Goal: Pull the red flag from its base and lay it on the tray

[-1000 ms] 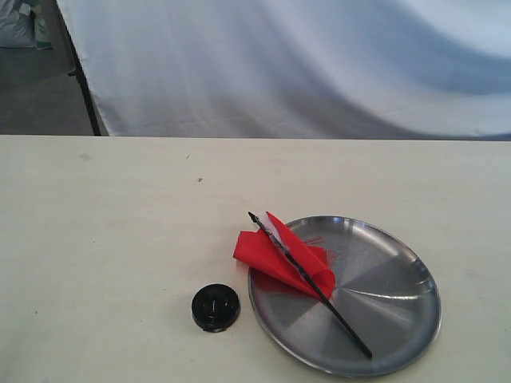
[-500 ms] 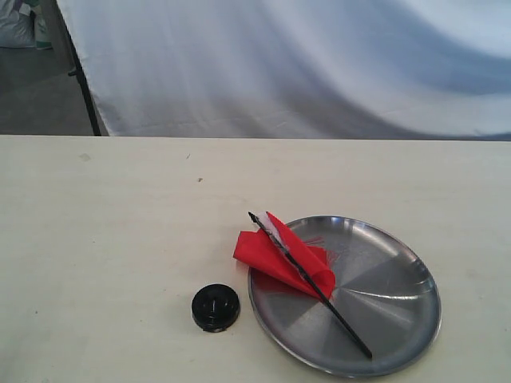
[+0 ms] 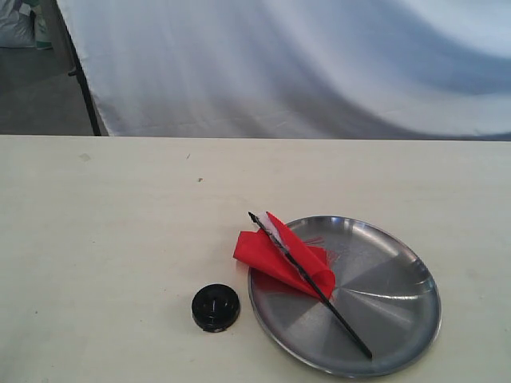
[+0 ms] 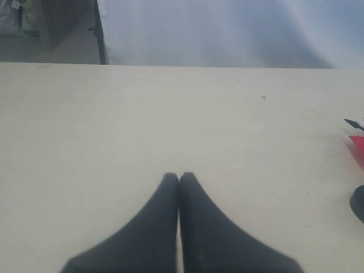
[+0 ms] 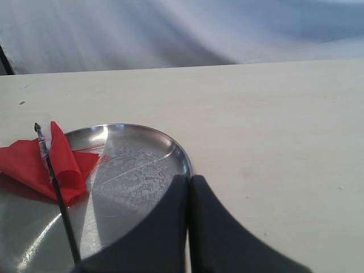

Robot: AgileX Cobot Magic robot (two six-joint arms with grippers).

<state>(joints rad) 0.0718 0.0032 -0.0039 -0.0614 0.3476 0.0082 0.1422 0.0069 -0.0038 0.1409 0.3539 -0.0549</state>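
Note:
The red flag [image 3: 275, 257] lies across the steel tray [image 3: 391, 287], its black pole running to the near rim and its cloth hanging over the tray's left edge. Left of the tray on the table sits the black base [image 3: 215, 307], standing apart from it. Neither gripper shows in the exterior view. My left gripper [image 4: 178, 177] is shut and empty over bare table, with the flag's tip [image 4: 354, 123] and the base [image 4: 358, 203] at that frame's edge. My right gripper [image 5: 189, 178] is shut and empty above the tray's rim [image 5: 183, 156], away from the flag [image 5: 51, 162].
A white cloth backdrop [image 3: 303, 64] hangs behind the cream table [image 3: 120, 223]. A black stand leg [image 3: 84, 80] and grey floor show at the far left beyond the table's back edge.

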